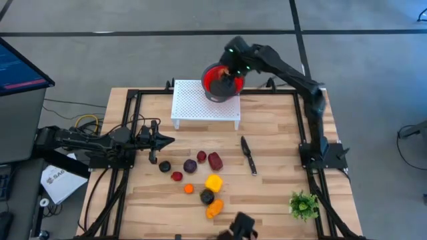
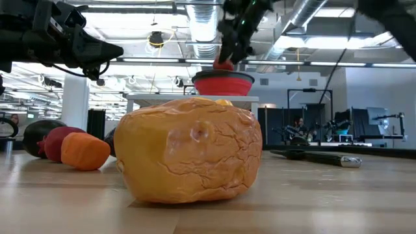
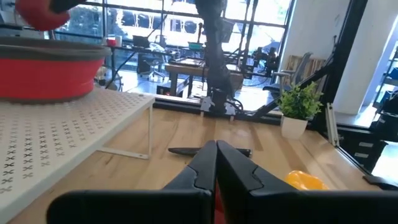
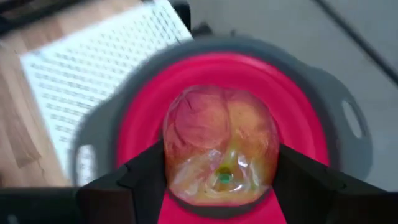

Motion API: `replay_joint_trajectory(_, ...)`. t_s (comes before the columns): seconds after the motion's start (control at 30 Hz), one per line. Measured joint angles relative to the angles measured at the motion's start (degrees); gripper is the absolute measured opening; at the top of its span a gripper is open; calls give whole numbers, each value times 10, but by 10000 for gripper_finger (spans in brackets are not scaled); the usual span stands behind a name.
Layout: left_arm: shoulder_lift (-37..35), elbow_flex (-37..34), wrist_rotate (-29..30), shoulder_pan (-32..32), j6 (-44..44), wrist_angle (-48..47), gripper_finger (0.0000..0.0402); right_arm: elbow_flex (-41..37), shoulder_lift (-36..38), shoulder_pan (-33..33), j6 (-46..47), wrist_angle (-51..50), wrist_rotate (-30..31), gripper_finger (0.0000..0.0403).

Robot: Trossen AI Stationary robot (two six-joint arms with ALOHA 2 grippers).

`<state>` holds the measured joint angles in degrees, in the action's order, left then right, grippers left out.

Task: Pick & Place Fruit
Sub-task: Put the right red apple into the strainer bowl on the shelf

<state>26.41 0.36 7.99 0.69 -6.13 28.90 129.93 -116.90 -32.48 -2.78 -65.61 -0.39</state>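
**One fruit held over the red bowl, nine more on the table**

One red-and-yellow fruit (image 4: 219, 146) sits pinched between the fingers of the right gripper (image 4: 219, 174), and we see it hanging directly above the red bowl (image 4: 298, 118) with its grey rim. In the high view, the right gripper (image 1: 230, 73) reaches over that bowl (image 1: 212, 79), which stands on the far right corner of the white perforated rack (image 1: 200, 107) at the back of the wooden table (image 1: 280, 133). From table height we see the fruit (image 2: 223, 64) just above the bowl's rim (image 2: 223, 83), apart from it.

We find the left gripper (image 1: 167, 141) hovering over the table's left side, its fingers pressed together and holding nothing; its wrist view shows the two dark fingers (image 3: 205, 168) meeting at a point.

We count the other fruits in a loose cluster near the middle front of the table: a blackish one (image 1: 164, 167), a small red one (image 1: 177, 176), a dark purple one (image 1: 190, 166), a small dark red one (image 1: 201, 157), a larger red one (image 1: 215, 161), a small orange one (image 1: 189, 189), a yellow one (image 1: 213, 182), a dark one (image 1: 207, 197) touching it, and an orange one (image 1: 214, 209) nearest the front edge.

A black-handled knife (image 1: 249, 156) lies to the right of the cluster, and a green plant sprig (image 1: 303, 205) stands near the front right corner.
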Motion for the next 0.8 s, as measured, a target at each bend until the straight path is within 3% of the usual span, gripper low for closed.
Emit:
replay_joint_trajectory(0.07, 0, 0, 0, 0, -1, 0, 4, 53, -45, -12, -4, -35, -16, 239)
replay_joint_trajectory(0.2, 0, 0, 0, 0, -2, 0, 4, 6, -56, -25, -14, -15, -56, 240)
replay_joint_trajectory(0.8, 25, 0, -3, 0, -4, 8, 4, 1, -70, -21, -4, 17, -38, 249)
